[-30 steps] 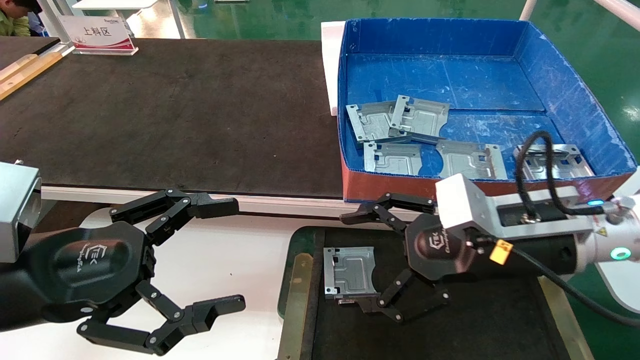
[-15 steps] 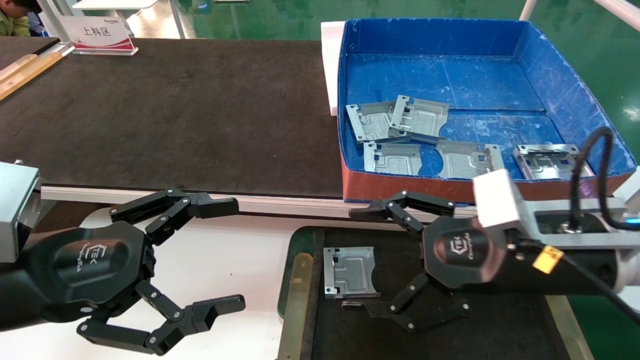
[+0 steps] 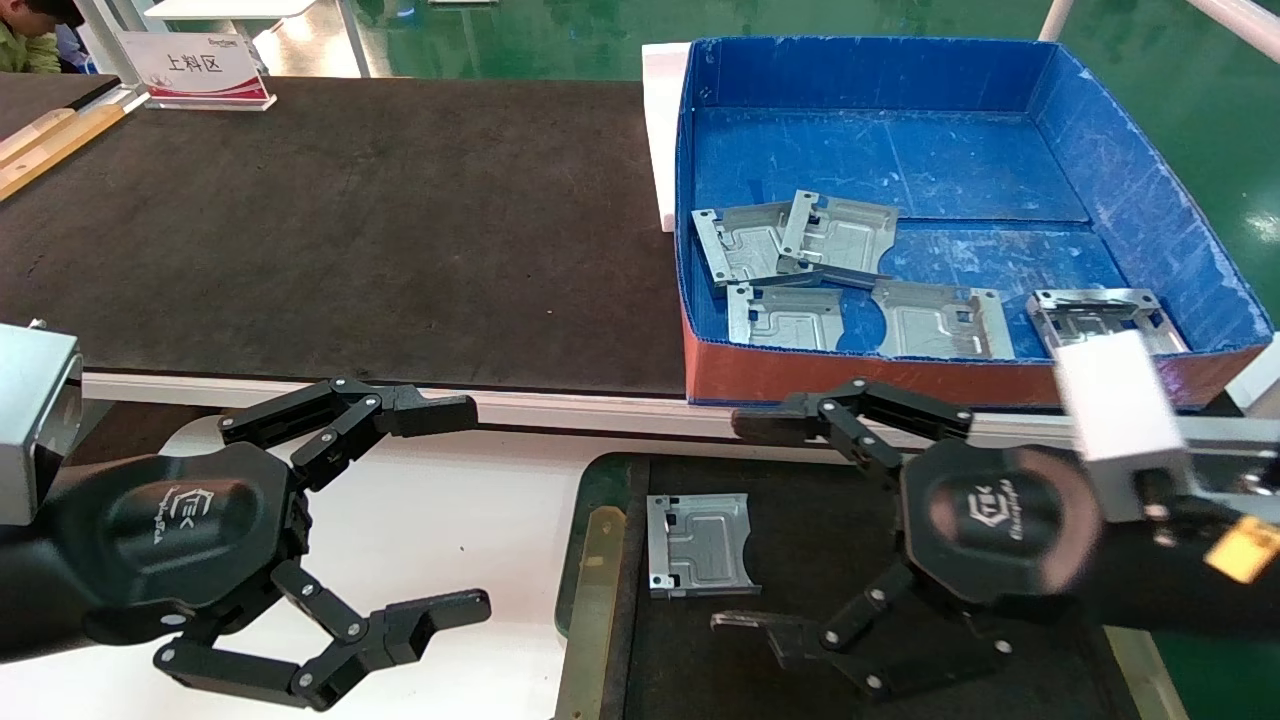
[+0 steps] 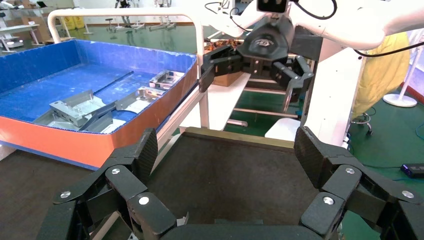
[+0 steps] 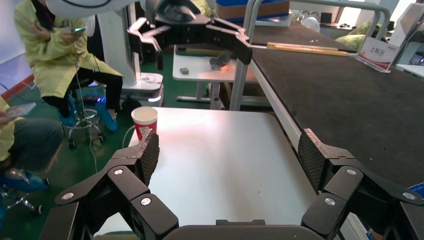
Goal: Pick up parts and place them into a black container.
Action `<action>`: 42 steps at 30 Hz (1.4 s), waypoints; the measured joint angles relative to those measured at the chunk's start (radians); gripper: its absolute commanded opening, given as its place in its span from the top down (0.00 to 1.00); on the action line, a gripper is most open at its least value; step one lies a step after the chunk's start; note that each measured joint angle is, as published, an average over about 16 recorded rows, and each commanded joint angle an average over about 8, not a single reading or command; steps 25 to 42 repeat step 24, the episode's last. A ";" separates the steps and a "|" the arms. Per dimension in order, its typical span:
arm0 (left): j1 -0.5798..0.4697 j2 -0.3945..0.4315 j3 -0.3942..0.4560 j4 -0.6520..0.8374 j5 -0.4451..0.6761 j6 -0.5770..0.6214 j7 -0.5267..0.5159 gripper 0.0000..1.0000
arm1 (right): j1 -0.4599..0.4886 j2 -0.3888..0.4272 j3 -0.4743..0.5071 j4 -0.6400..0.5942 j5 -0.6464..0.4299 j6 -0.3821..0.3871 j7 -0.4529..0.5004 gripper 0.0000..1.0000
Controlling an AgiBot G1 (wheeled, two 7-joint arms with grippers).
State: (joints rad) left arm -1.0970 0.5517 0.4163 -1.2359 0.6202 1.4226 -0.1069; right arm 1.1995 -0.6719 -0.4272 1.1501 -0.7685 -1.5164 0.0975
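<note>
Sign (image 3: 196, 65) reads "上料区"; right claw (image 3: 748, 525) spread above black container (image 3: 598, 490).

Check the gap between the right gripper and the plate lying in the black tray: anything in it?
Nothing: head view shows only bare black floor of the tray between the open right gripper and the plate.

Both the left gripper (image 3: 455, 505) and the right gripper (image 3: 745, 525) are matte black, with a rounded hexagonal palm housing stamped with a small white logo and lettering, and jointed linkage fingers pinned by silver screws, ending in cross-hatched pads (image 4: 148, 152). A white box-shaped camera housing (image 3: 1122, 408) sits on the right wrist, with a yellow label (image 3: 1243, 548) beside it
</note>
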 measured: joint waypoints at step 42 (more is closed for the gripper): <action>0.000 0.000 0.000 0.000 0.000 0.000 0.000 0.00 | -0.143 0.069 0.168 0.152 0.045 0.023 0.097 0.00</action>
